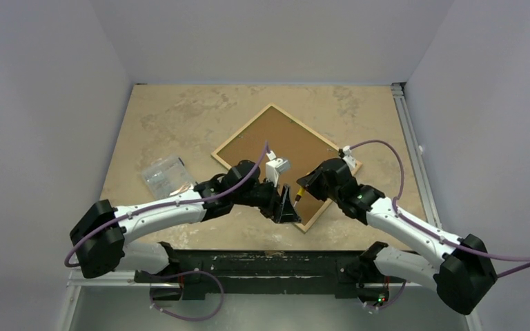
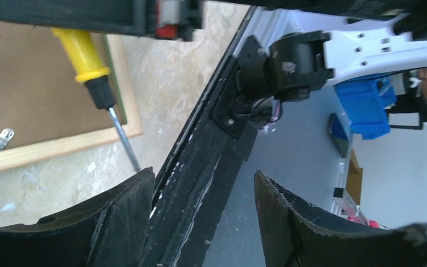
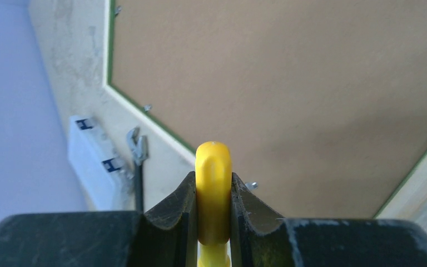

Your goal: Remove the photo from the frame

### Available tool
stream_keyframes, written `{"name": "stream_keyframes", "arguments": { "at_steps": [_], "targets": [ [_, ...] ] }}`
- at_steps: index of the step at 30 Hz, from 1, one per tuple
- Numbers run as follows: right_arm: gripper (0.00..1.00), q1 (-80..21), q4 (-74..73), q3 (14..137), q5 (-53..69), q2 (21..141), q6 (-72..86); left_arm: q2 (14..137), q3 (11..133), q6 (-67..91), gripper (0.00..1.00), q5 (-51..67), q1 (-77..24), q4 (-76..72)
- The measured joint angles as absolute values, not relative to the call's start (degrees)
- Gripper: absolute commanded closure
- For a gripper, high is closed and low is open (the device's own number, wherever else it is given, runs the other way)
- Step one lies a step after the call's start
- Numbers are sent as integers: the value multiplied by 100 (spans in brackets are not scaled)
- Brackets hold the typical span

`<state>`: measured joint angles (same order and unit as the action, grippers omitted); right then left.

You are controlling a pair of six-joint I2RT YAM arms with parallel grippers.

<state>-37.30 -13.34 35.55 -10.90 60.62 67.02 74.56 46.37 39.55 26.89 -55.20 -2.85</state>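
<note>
Plainly the frame lies back-up about the middle of the bench, turned cornerwise like a diamond: one corner points to the far wall, the opposite one toward the arms' bases. Its long axis runs on a slant, from far-left to near-right. The brown backing board fills it and faces up, so the photo cannot be seen. In both wrist views a thin green line and then pale wood border the board, and small metal tabs sit along that border. The right tool hangs over the near part of the frame, its jaws pinched narrow on the yellow handle of a screwdriver; in the right wrist view the handle's rounded end stands up between the two fingers. The screwdriver is slightly tilted, its black collar and steel shaft pointing down above the board just inside the frame's near corner. Whether the tip touches I cannot tell. The left tool is close beside the right at that corner, its jaws spread wide with nothing between them; through the gap only the black base rail and the grey surface beyond it show. A clear plastic case lies on the bench left of the frame, apart from it.
</note>
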Motion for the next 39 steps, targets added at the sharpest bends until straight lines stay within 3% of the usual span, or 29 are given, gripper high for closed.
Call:
{"name": "stream_keyframes", "arguments": {
  "at_steps": [10,19,22,23,27,31,32,34,39],
  "targets": [
    [100,-4584,-1374,3413,-1103,5354,7679,7349,4626,3686,36,1492,-5734,392],
    [100,-5107,-1376,3395,-1297,5424,7915,7319,4661,3614,70,1142,-5784,698],
    [100,-5129,-1341,3328,-1299,5354,7907,7334,4661,3612,97,1310,-5784,674],
    [100,-5135,-1334,3321,-1297,5319,7870,7334,4661,3603,100,1382,-5784,663],
    [63,-5135,-1347,3297,-1240,5068,7487,7325,4637,3474,100,1551,-5725,668],
    [8,-5133,-1262,3232,-873,4569,6580,7105,4375,3197,100,1942,-5586,685],
    [2,-5133,-1249,3238,-762,4412,6287,7024,4309,3129,100,2040,-5553,740],
    [1,-5120,-1337,3312,-591,4123,5686,6849,4244,2884,100,2292,-5474,945],
    [7,-4348,-1752,3903,764,4088,4372,6475,4283,2185,100,3046,-5443,1337]
  ]
}}
